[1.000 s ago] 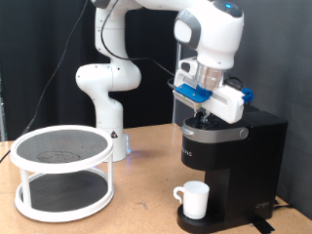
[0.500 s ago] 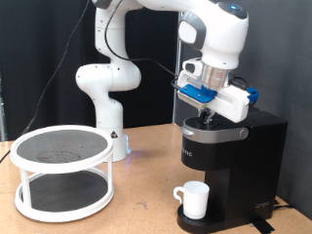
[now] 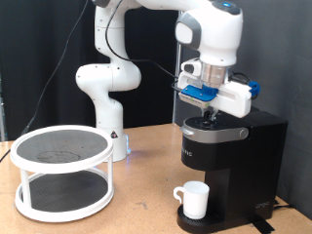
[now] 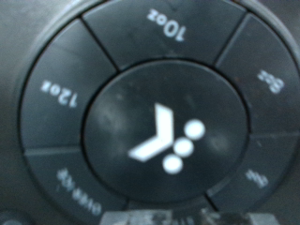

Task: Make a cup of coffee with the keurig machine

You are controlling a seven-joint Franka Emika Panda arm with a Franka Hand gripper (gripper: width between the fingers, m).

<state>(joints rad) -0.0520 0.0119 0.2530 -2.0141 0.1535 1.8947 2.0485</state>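
Observation:
The black keurig machine [image 3: 229, 161] stands at the exterior view's right with its lid down. The white cup [image 3: 194, 199] sits on its round drip base, under the spout. My gripper [image 3: 207, 119] points straight down onto the front of the machine's top, right at the buttons. The wrist view is filled by the round button panel [image 4: 164, 112]: a centre button with a white mark of a chevron and three dots, ringed by segments marked 12oz, 10oz and smaller sizes. My fingers show at the bottom edge of the wrist view. Nothing shows between them.
A white two-tier round rack [image 3: 60, 171] with dark mesh shelves stands at the exterior view's left on the wooden table [image 3: 146, 205]. The arm's white base [image 3: 102, 97] is behind it. A small blue light glows at the base.
The wrist has swung slightly towards the exterior view's right. The gripper tip stays over the machine's top buttons. The cup and the machine have not moved.

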